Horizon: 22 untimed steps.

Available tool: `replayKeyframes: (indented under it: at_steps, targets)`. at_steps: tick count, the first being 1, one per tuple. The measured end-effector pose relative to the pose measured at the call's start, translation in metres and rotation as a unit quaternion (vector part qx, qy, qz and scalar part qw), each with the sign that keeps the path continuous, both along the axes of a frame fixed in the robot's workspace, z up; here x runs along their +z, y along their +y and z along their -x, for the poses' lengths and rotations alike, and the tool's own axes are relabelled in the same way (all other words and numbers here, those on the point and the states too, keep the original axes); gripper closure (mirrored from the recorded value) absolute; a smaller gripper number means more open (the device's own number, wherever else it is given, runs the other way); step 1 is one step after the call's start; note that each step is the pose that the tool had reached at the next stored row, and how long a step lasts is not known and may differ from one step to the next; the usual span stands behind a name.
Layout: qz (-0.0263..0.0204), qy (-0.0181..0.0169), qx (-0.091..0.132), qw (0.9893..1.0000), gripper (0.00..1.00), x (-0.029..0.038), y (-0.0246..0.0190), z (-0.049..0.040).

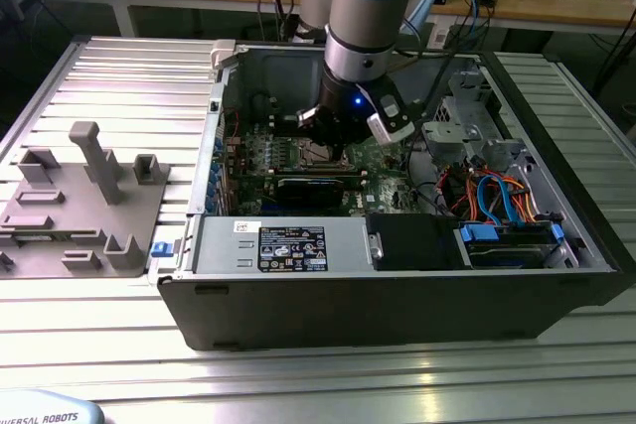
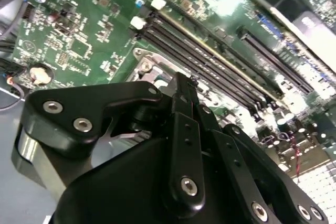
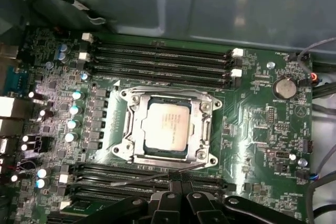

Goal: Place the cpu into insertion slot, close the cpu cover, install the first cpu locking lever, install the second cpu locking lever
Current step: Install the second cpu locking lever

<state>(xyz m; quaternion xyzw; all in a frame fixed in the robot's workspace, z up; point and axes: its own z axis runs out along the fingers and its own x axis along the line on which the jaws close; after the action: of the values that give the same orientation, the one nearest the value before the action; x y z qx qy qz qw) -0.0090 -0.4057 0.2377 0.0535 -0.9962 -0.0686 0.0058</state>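
While the black end effector [image 3: 181,184], fingers pressed narrowly together and holding nothing, hovers just beside the socket, the square silvery-grey cpu [image 3: 166,127] sits seated under the closed silver frame cpu cover [image 3: 203,129] on the green motherboard [image 3: 262,129].

The black gripper [image 2: 181,85] sits low over the green circuit board [image 2: 89,19], its fingers pressed together at the corner of a silver socket frame [image 2: 144,64]. Long black memory slots [image 2: 220,61] run just beside it.
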Motion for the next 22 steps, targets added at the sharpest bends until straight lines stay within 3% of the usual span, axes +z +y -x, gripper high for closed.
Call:
replayKeyframes:
  at_steps: [3, 6, 8, 13, 16, 18, 22]
  targets:
    - [-0.0031, 0.0, 0.0, 1.0, 0.89, -0.0015, -0.0043, 0.0064]
    - [-0.006, -0.0002, 0.0, 1.0, 0.89, -0.0026, -0.0048, 0.0155]
    - [-0.0105, -0.0008, 0.0, 0.9999, 0.89, -0.0044, -0.0049, 0.0274]
    - [-0.0153, -0.0009, 0.0, 0.9999, 0.89, -0.0084, -0.0078, 0.0371]
    - [-0.0163, -0.0009, 0.0, 0.9999, 0.89, -0.0122, -0.0078, 0.0435]
    - [-0.0162, -0.0009, 0.0, 0.9999, 0.89, -0.018, -0.0079, 0.0485]
    - [-0.0163, -0.0009, 0.0, 0.9999, 0.89, -0.0241, -0.0053, 0.0531]
